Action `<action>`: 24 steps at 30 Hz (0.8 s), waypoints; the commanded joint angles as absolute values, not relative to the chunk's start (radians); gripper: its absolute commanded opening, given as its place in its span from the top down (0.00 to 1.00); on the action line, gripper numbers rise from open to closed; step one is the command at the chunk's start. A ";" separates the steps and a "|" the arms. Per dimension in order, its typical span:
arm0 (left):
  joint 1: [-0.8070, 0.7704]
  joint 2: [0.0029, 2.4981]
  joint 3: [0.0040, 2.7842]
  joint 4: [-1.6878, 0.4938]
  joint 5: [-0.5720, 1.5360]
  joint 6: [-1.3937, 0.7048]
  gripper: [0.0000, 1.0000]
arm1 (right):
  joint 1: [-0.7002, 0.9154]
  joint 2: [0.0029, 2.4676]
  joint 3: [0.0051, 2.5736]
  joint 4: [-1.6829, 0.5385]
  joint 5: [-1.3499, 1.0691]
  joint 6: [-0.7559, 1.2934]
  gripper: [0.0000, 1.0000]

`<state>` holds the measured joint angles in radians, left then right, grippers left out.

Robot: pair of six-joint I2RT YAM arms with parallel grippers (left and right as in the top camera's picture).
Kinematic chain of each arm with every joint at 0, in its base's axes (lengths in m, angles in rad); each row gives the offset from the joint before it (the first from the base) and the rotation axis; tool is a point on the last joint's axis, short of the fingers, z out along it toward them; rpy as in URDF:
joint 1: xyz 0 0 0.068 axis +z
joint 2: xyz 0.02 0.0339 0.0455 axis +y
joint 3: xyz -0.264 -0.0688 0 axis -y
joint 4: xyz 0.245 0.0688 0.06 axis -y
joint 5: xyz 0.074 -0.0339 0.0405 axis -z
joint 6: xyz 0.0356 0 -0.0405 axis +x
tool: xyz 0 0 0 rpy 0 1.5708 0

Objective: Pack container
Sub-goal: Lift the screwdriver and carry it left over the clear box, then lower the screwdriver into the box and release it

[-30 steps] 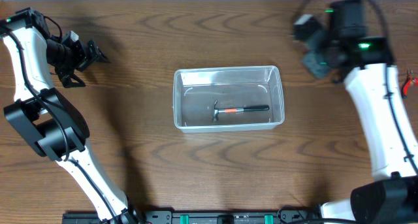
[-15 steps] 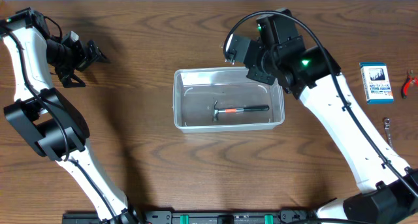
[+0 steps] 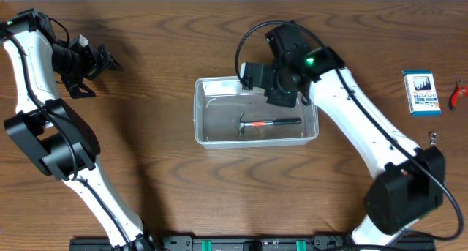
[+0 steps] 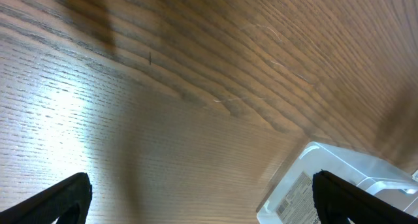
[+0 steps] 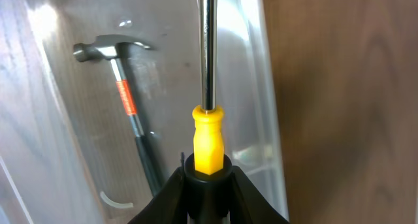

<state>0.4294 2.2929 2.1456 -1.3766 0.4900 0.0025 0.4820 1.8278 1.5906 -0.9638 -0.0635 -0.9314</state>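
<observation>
Quick look at where our pack job stands. The container [image 3: 197, 112] sits mid-tabletop [image 3: 161, 185], long side running left to right, with a hammer [image 3: 270, 124] already lying along its floor, closer to the front wall.

The right tool [image 5: 208, 185] is pinching a screwdriver [image 5: 208, 136] by the dark base of its yellow handle. It hovers at the container's back rim, so the tub's open floor is just in front of and below it. In the wrist view the steel shaft points straight away from the tool, roughly parallel to that back wall and to the hammer's handle. So its long axis already matches the tub's, nice.

The catch, we think, is that the shaft seems to sit almost over the wall itself rather than over open floor. There's a bare strip between the hammer and the back wall, so a small nudge inward looks like the ticket before letting go. We can't tell the height above the floor.

The left tool [image 3: 101, 61] is spread wide with nothing in it, parked well off to the left, so the right arm is clearly the nearer one.
</observation>
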 commanded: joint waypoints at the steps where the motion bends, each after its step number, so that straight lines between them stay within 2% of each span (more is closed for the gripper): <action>1: 0.434 2.267 2.165 -1.378 0.485 0.002 0.02 | 0.501 1.864 1.608 -0.971 -0.110 -0.963 0.79; 18: 0.434 2.267 2.165 -1.378 0.485 0.002 0.02 | 0.503 1.959 1.606 -1.026 -0.125 -0.977 0.79; 20: 0.434 2.267 2.165 -1.378 0.485 0.002 0.02 | 0.503 1.959 1.606 -1.022 -0.124 -0.977 0.76; 24: 0.434 2.267 2.165 -1.378 0.485 0.002 0.02 | 0.506 1.951 1.624 -1.014 -0.124 -0.966 0.62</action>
